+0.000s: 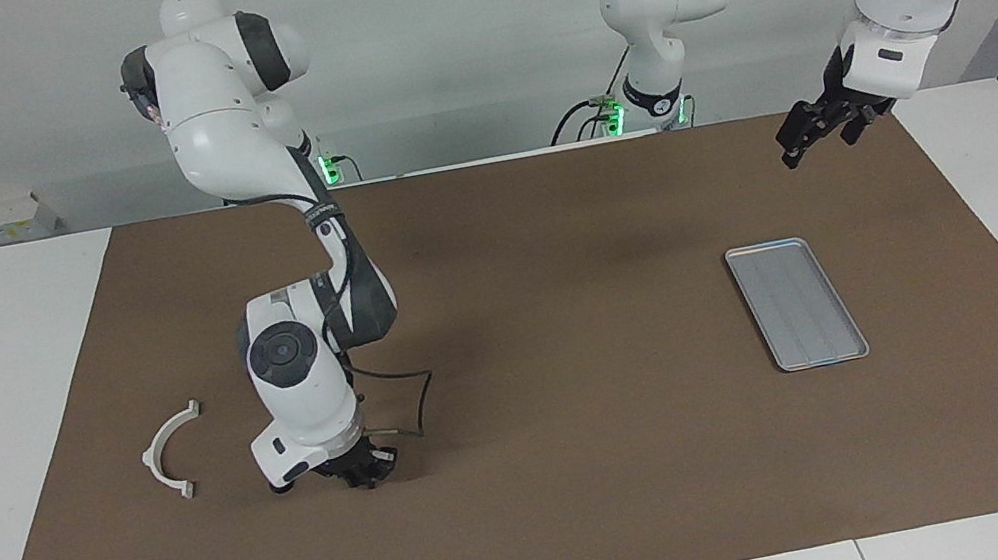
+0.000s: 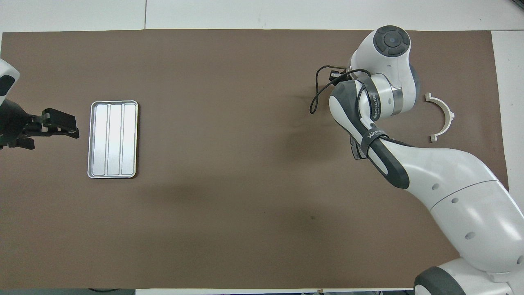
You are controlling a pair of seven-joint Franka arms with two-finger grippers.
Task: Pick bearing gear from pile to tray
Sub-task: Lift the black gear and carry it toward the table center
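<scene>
Right tool [image 1: 367, 472] is down at the brown mat [image 1: 539, 517], close beside the white half-ring bracket [image 1: 173, 454], on the side of it toward the tray. Its fingertips are closing but not yet fully together. What sits between them can't be made out: the tool and wrist cover the spot from both cameras, and no small ring shows around it, only a dark piece partly out from under the right forearm. So the part may be caught in there, or the fingers may be closing on nothing.

The tray [image 1: 797, 303] lies well apart from the bracket, toward the left arm's end of the desk, and nothing shows in its grooves. Nothing has been delivered yet, by the look of it.

Left tool [image 1: 813, 128] hangs in the air with fingers spread wide and nothing in them, off the tray's edge on the side away from the bracket. That arm waits.

My read: this is the grasp itself, and the careful play is a straight, slow lift off the mat. A small ring can slip from a tip pinch, so check that something rises with the fingers before swinging away. Keep clear of the bracket while rising; then carry level over the mat and lower close to the tray floor before letting go, so the part doesn't bounce or roll over the low rim.
</scene>
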